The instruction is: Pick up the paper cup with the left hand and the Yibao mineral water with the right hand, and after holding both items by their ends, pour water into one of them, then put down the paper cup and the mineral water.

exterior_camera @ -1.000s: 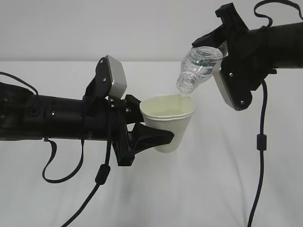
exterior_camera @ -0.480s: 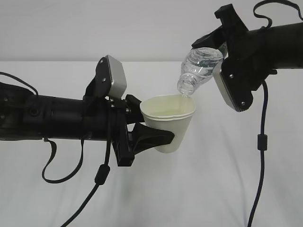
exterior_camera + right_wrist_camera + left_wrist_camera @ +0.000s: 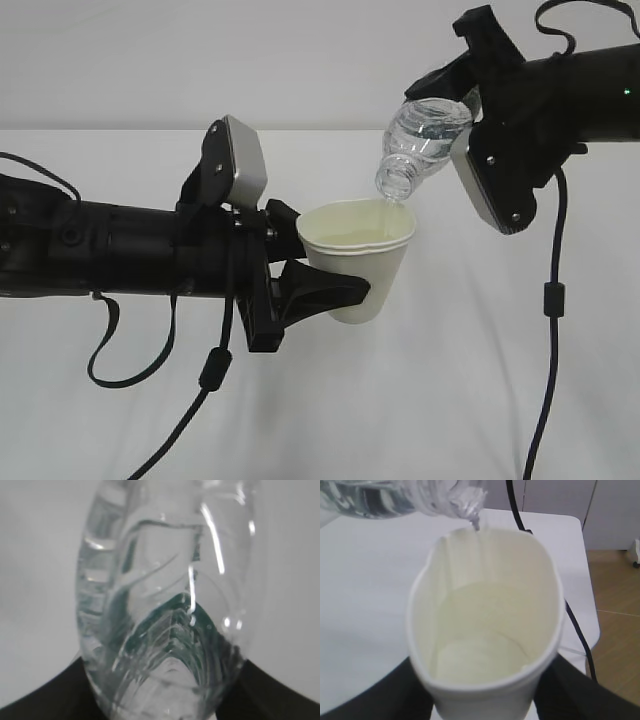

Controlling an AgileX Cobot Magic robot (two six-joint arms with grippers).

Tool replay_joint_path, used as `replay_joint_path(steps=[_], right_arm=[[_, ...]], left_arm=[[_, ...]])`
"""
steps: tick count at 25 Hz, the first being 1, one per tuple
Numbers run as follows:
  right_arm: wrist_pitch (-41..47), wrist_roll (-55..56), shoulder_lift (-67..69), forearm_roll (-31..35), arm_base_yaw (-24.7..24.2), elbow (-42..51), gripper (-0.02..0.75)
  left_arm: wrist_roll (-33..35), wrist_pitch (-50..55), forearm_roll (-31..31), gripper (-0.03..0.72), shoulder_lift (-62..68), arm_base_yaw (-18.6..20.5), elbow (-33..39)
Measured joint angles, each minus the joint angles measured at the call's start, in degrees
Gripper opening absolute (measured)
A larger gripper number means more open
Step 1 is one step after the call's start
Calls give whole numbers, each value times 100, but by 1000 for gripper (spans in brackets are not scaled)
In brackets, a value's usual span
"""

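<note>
My left gripper (image 3: 335, 292) is shut on the white paper cup (image 3: 358, 260), holding it upright above the table; its black fingers (image 3: 375, 700) hug the cup's lower wall. Inside the paper cup (image 3: 485, 625), water (image 3: 480, 655) covers the cream bottom. My right gripper (image 3: 470, 95) is shut on the clear Yibao mineral water bottle (image 3: 422, 140), tipped neck-down over the cup's rim. A thin stream of water (image 3: 475, 524) runs from the bottle mouth (image 3: 465, 502) into the cup. In the right wrist view the bottle (image 3: 165, 605) fills the frame, green label showing through.
A white table (image 3: 460, 380) lies below both arms. Black cables (image 3: 545, 300) hang from each arm. In the left wrist view the table's far edge (image 3: 582, 540) meets a wooden floor (image 3: 615, 630) on the right.
The bottle and right arm have shifted very slightly; the cup and left arm hold still. Water keeps running into the cup.
</note>
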Motion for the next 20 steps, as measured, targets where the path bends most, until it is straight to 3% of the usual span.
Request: replay_joint_path(steps=[20], right_arm=[[0, 0, -22, -36, 0, -13, 421]], left_arm=[[0, -12, 20, 394, 0, 0, 0]])
